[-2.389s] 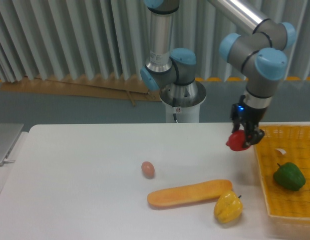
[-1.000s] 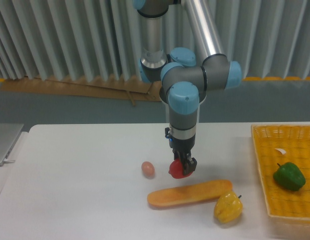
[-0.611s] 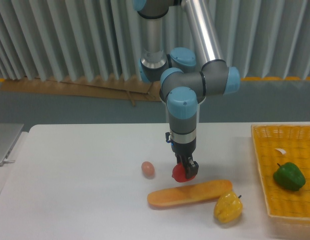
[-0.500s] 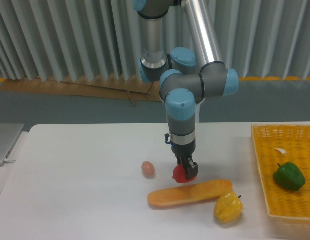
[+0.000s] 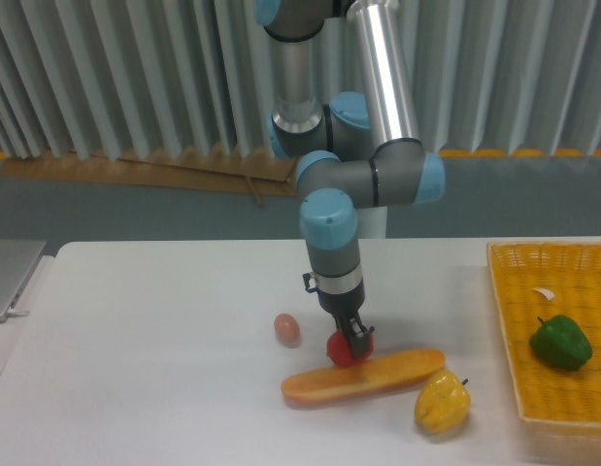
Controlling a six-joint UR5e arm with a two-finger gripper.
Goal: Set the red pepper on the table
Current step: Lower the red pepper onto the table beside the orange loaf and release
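Observation:
The red pepper [image 5: 341,350] is small and glossy, held low over the white table [image 5: 154,369] near the middle. My gripper [image 5: 350,340] is shut on it, pointing down, with the pepper at the back edge of a long orange loaf-shaped object [image 5: 363,377]. Whether the pepper touches the tabletop cannot be told; its lower part is hidden behind the orange object.
A brown egg [image 5: 286,328] lies just left of the pepper. A yellow pepper [image 5: 442,403] sits at the orange object's right end. The yellow woven basket [image 5: 572,388] at the right edge holds a green pepper [image 5: 560,343].
The arm carried the red pepper from beside the basket leftward to the table's middle and lowered it. The orange object has shifted slightly left and tilted since half a second ago.

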